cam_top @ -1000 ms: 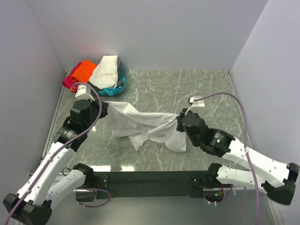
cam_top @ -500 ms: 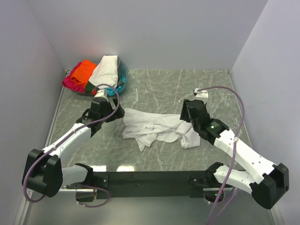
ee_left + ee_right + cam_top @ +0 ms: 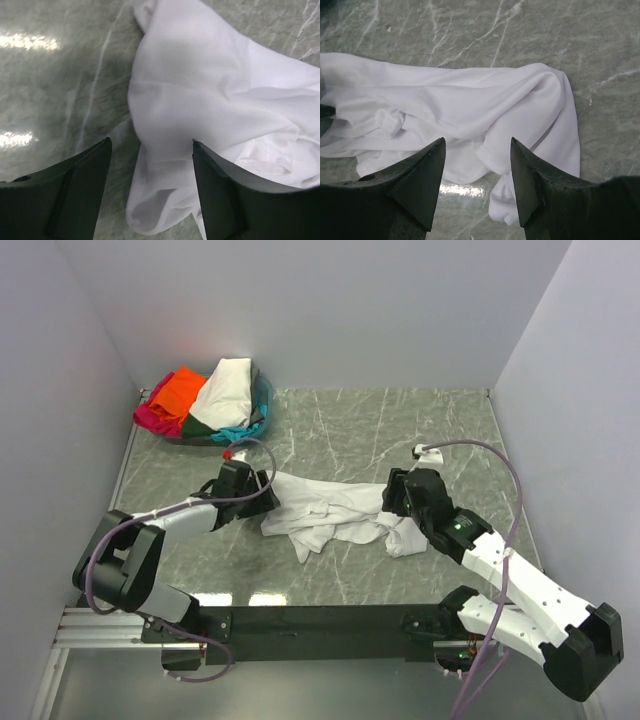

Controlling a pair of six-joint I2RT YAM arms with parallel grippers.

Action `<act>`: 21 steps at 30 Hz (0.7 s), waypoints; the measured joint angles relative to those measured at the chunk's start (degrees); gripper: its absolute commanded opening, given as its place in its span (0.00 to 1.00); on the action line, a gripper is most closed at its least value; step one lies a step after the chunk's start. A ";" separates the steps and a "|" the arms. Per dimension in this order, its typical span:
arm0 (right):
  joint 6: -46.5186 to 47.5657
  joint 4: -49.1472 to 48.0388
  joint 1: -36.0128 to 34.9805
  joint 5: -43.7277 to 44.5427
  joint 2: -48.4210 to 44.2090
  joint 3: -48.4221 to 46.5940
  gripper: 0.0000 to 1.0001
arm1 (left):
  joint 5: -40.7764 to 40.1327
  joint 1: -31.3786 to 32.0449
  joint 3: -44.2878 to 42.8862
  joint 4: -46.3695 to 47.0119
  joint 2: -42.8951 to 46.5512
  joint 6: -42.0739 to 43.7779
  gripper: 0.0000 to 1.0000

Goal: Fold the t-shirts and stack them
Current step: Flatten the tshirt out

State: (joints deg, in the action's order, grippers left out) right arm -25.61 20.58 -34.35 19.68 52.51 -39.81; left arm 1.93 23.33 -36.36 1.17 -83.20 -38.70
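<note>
A plain white t-shirt (image 3: 335, 510) lies crumpled in a long heap on the marble table (image 3: 400, 420), held by neither gripper. My left gripper (image 3: 266, 496) is low at the shirt's left end. In the left wrist view it (image 3: 151, 141) stands open, and a fold of white cloth (image 3: 200, 95) lies loose between and beyond the fingers. My right gripper (image 3: 396, 504) hovers over the shirt's right end. It (image 3: 477, 140) is open too, above the shirt (image 3: 460, 100), with a hem lying below its fingertips. The other t-shirts sit in a pile at the back left: orange (image 3: 178, 390), cream-white (image 3: 226, 388), magenta-pink (image 3: 150, 418).
Teal cloth (image 3: 240, 432) and dark green cloth (image 3: 196, 424) show at the pile's front edge. Grey walls close the table on the left, back and right. A black rail (image 3: 320, 620) with the arm bases runs along the near edge.
Both grippers have opened and let go of the white shirt, which dropped from a stretched span into a crumpled heap. The left arm has come down and moved right to the shirt's left end.
</note>
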 measured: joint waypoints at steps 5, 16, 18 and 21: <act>-0.31 -0.52 0.00 -1.03 -1.62 0.74 0.61 | 0.15 1.07 -2.01 1.66 -2.32 -0.13 0.55; -0.44 -0.37 -0.02 -1.68 -2.05 2.67 0.61 | -0.17 2.05 -3.58 1.09 -3.02 0.13 0.01; -0.46 -0.35 -0.13 -2.27 -2.05 2.67 0.61 | -0.39 2.05 -3.74 -0.26 -0.81 0.15 0.01; -0.52 -0.44 -0.31 -3.17 -1.70 2.67 0.61 | -0.72 2.05 -4.98 -3.37 4.42 0.46 0.01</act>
State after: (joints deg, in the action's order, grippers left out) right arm -26.13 20.14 -34.65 16.51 50.81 -37.15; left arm 1.21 25.39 -41.34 -2.20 -78.78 -38.24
